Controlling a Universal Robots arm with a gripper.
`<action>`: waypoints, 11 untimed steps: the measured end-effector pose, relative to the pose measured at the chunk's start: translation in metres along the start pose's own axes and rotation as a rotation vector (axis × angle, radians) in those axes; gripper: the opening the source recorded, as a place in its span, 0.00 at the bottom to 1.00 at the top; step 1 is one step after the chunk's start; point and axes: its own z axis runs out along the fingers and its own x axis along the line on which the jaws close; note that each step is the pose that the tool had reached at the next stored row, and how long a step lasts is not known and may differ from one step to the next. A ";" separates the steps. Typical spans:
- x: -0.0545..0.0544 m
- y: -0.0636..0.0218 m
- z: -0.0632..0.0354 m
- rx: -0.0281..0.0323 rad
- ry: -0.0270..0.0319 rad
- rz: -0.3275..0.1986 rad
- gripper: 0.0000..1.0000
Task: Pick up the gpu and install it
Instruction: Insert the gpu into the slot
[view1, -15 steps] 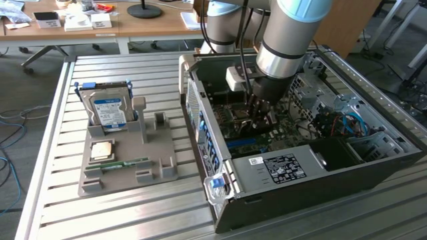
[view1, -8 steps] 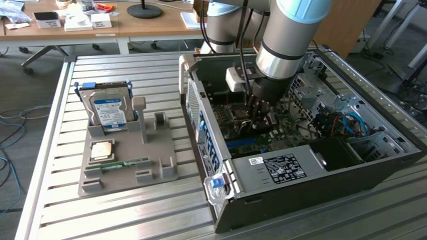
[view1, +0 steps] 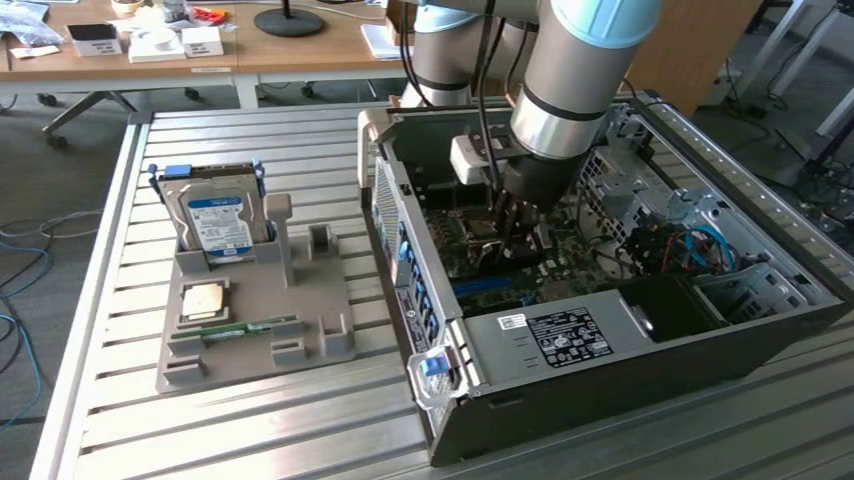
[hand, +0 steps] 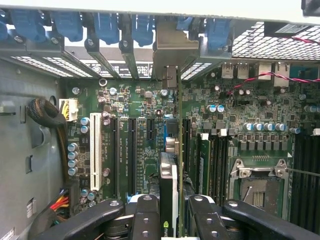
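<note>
The arm reaches down into the open computer case on the table. The end effector is clamped on the gpu, with one black finger on each flat side. The gpu stands up on its thin edge over the green motherboard, between the long black slots (I cannot tell if it is pushed all the way in). Its silver metal end sits against the back wall of the case, among the blue clips. Outside the case, well apart, a grey holder keeps a hard drive standing up.
</note>
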 end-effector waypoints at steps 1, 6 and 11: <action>0.000 0.0000 0.0003 -0.0001 0.0003 0.000 0.27; 0.000 0.0001 0.0019 -0.0001 0.0003 0.000 0.27; 0.000 0.0003 0.0030 -0.0003 0.0007 0.000 0.27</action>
